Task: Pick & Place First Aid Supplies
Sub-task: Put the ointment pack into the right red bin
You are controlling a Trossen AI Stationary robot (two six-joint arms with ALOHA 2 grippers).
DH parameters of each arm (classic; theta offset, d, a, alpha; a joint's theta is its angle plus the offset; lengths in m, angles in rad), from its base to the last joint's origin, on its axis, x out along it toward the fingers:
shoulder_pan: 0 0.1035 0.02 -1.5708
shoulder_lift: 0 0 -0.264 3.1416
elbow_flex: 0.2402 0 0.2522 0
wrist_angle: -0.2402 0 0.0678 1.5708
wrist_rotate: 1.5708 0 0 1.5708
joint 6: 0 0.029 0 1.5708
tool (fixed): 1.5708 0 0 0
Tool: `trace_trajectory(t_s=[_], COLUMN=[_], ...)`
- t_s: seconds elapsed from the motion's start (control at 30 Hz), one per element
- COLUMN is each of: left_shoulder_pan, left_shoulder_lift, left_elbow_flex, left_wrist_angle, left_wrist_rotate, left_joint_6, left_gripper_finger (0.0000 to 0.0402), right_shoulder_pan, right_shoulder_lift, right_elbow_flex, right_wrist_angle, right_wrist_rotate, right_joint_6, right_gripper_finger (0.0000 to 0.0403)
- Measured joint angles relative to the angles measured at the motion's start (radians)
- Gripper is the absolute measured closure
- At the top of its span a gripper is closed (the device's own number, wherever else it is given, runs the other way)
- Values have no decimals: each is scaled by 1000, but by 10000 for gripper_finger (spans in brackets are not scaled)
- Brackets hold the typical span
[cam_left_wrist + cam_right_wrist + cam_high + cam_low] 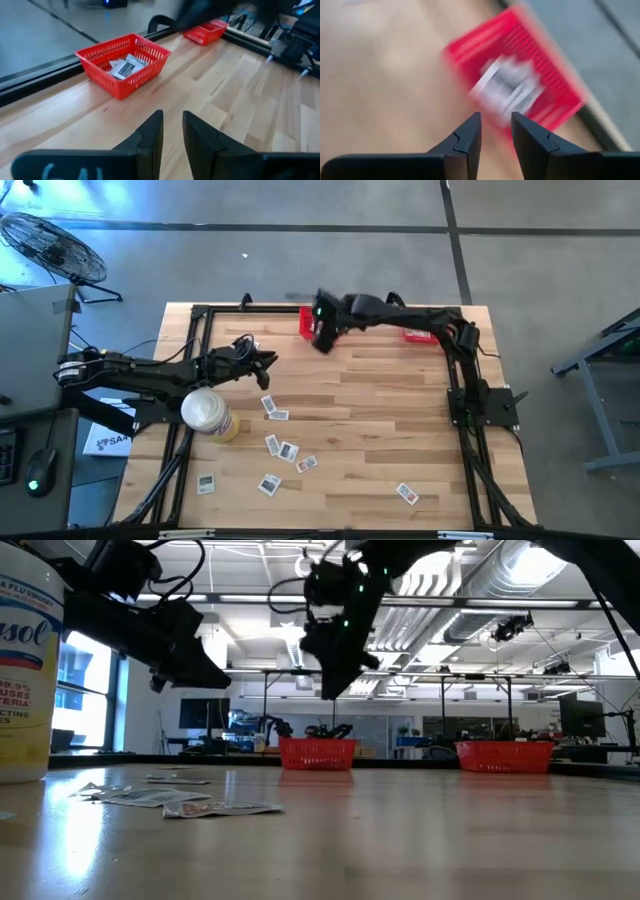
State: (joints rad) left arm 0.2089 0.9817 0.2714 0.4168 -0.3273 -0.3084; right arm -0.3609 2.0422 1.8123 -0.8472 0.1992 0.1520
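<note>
The right hand point(322, 340) hangs above the table point(380, 430) at its far edge, over the near side of a red basket point(308, 321). Its fingers point(470, 137) stand a little apart with nothing between them. In the right wrist view the basket point(520, 75) lies below the hand, blurred, with white packets point(507, 85) inside it.

The left hand point(262, 368) hovers over the left part of the table, pointing towards the same basket. Its fingers point(152, 137) are slightly apart and hold nothing. From the left wrist view the basket point(125, 65) sits against the far rail with several packets point(127, 66) in it, and a second red basket point(205, 31) stands farther along the same edge.

The remaining packets point(282, 448) lie loose on the near half of the table: a cluster near the middle, one point(206, 484) towards the left front, one point(406, 494) apart at the right front. In the low view they point(180, 798) lie flat on the wood.

A white wipes canister point(205, 412) with a yellowish base stands just beside the left arm, near the loose packets
</note>
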Motion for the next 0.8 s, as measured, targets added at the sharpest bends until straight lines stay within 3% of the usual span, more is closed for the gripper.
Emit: trace_trajectory(t_s=[0.13,0.33,0.6,0.8], left_shoulder_pan=[0,0,0,0], left_shoulder_lift=[0,0,0,0], left_elbow_flex=[0,0,0,0], left_wrist_angle=[-5,5,0,-1], left_wrist_rotate=[12,5,33,33], left_joint_6=[0,-3,-5,-19], left_gripper_finger=[331,331,331,331], right_shoulder_pan=[148,376,618,770], right_shoulder_lift=[-29,-38,-37,-37], right_elbow_flex=[15,-40,-182,-309], right_wrist_angle=[-246,-456,-454,-409], right_wrist_rotate=[-45,-254,-404,-593], right_joint_6=[34,313,676,1089], right_gripper_finger=[314,298,227,188])
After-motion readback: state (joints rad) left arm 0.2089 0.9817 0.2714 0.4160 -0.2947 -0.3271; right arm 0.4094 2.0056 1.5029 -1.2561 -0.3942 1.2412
